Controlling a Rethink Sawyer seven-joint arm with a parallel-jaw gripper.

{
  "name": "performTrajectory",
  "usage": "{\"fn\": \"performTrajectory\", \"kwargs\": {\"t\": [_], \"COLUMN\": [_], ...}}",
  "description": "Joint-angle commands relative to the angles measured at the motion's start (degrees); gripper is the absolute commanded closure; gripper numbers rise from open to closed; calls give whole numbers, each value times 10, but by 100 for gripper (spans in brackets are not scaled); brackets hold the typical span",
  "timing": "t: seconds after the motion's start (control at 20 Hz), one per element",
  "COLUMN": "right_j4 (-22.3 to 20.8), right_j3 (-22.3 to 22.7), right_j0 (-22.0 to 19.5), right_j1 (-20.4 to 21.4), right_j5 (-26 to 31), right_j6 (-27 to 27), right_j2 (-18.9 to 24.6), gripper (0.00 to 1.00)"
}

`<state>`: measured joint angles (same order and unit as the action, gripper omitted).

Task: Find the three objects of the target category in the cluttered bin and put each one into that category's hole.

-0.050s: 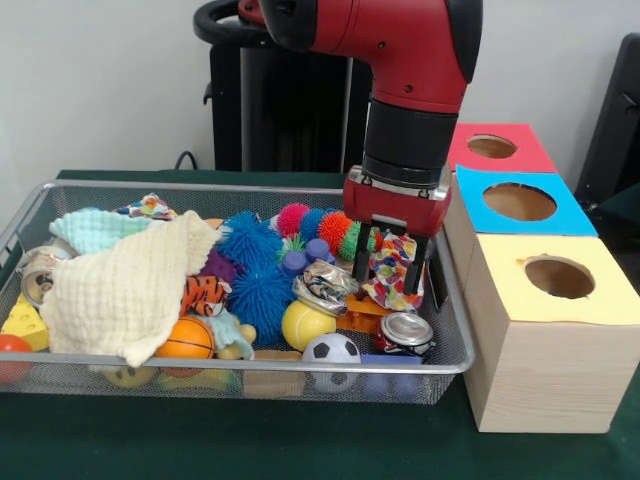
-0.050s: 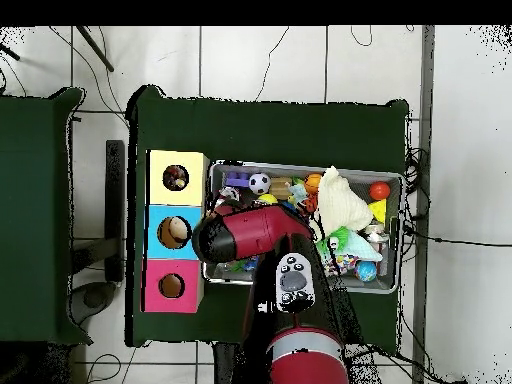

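Soccer ball [image 1: 331, 350] and can [image 1: 406, 331] lie before jaws [image 1: 391, 262] open around patterned cloth [image 1: 392, 272].

Red arm [image 1: 400, 40], black wrist band, perhaps silver ring.

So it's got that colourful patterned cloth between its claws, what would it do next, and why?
Probably close its jaws, then lift straight up. The gripper looks open around the patterned cloth, whose lower end hangs among clutter in the wire bin, by a crushed can. Raising it would clear the rim before swinging to the holed boxes.
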<state>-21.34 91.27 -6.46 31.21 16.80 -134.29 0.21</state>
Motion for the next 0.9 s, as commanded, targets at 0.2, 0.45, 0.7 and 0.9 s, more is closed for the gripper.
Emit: {"fn": "performTrajectory", "kwargs": {"t": [0.2, 0.45, 0.7, 0.9], "right_j4": [-11, -9, 1, 10], "right_j3": [61, 77, 83, 80], "right_j0": [2, 12, 36, 40], "right_j1": [-18, -28, -42, -46], "right_j5": [-25, -43, -64, -65], "right_j6": [-41, -58, -86, -85], "right_j2": [4, 0, -24, -29], "gripper": [0, 0, 0, 0]}}
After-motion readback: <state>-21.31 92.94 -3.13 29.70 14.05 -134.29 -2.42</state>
